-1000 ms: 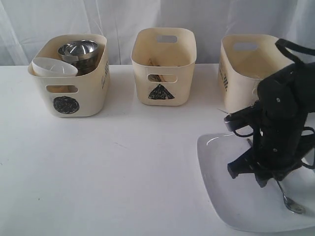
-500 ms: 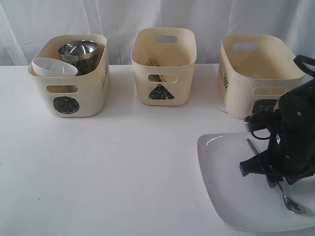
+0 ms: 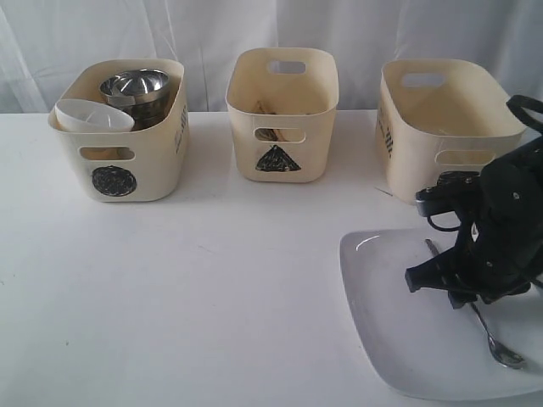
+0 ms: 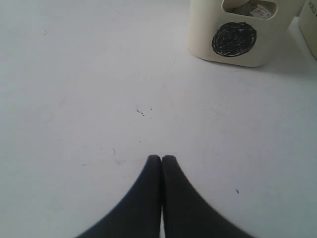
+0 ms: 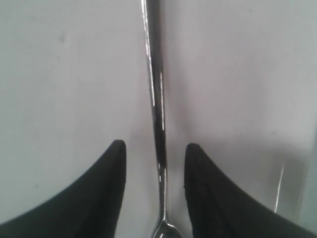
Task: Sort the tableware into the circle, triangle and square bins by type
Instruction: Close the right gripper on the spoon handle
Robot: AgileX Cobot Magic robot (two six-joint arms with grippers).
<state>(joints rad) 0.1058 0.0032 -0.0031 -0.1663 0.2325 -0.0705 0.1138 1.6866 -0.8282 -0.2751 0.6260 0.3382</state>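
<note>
A steel spoon (image 3: 496,342) lies on the large white plate (image 3: 390,331) at the front right. My right gripper (image 3: 424,280) hangs low over it. In the right wrist view that gripper (image 5: 154,145) is open, and the spoon's handle (image 5: 157,114) runs between the fingers untouched. The circle bin (image 3: 127,165) holds a white bowl (image 3: 92,116) and steel bowls (image 3: 136,85). Some cutlery shows inside the triangle bin (image 3: 284,127). The square bin (image 3: 424,127) stands behind the right arm. My left gripper (image 4: 162,157) is shut and empty above bare table near the circle bin (image 4: 233,39).
The three bins stand in a row along the back of the white table (image 3: 212,288). The plate reaches close to the table's front right corner. A white curtain hangs behind the bins. My left arm is out of the exterior view.
My right arm has swung right and come down over the plate, uncovering most of the square bin. In the last half second its gripper edged left along the spoon. The spoon has not moved.
</note>
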